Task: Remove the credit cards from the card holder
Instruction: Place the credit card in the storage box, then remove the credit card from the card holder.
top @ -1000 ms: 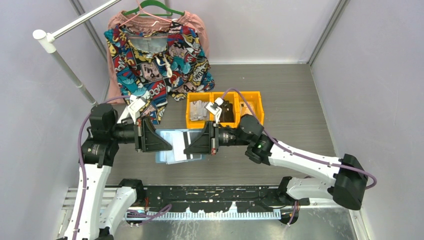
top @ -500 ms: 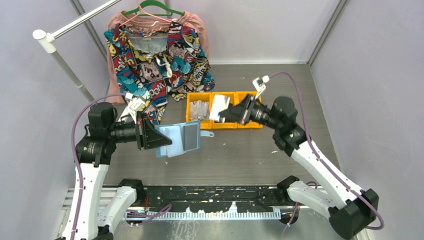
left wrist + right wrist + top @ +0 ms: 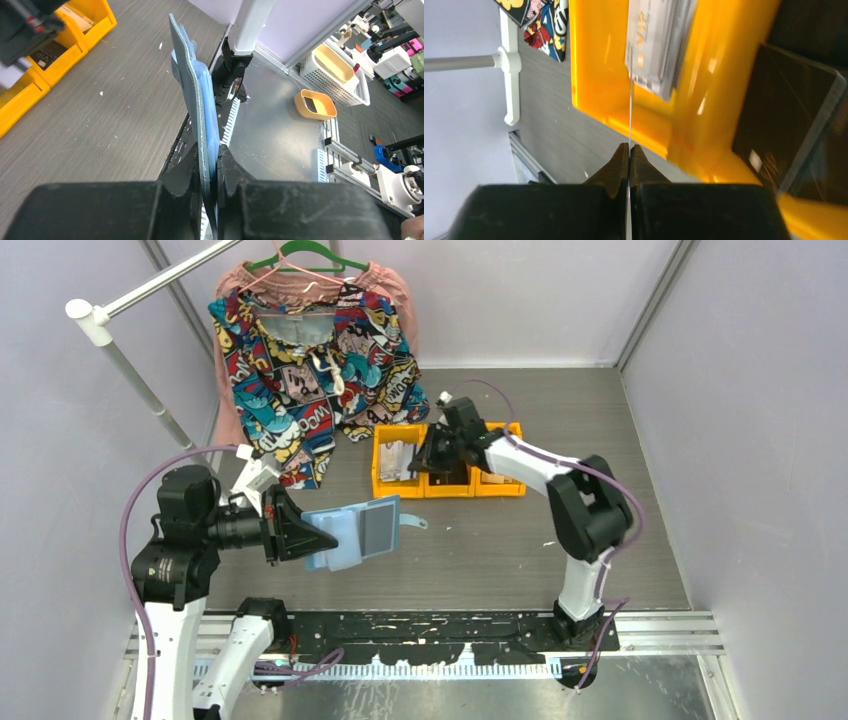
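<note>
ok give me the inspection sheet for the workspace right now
surface: grey wood-grain table, a few white specks
job's things: card holder open, held clear of the table; one credit card edge-on over the left orange bin, where stacked cards lie
clutter: dark flat item in the middle bin; comic-print shirt on a hanger
fingers: left fingers shut on the card holder; right fingers shut on the credit card
cables: purple cables along both arms
surroundings: pale walls; white rail at the left; orange tub beyond the table
</note>
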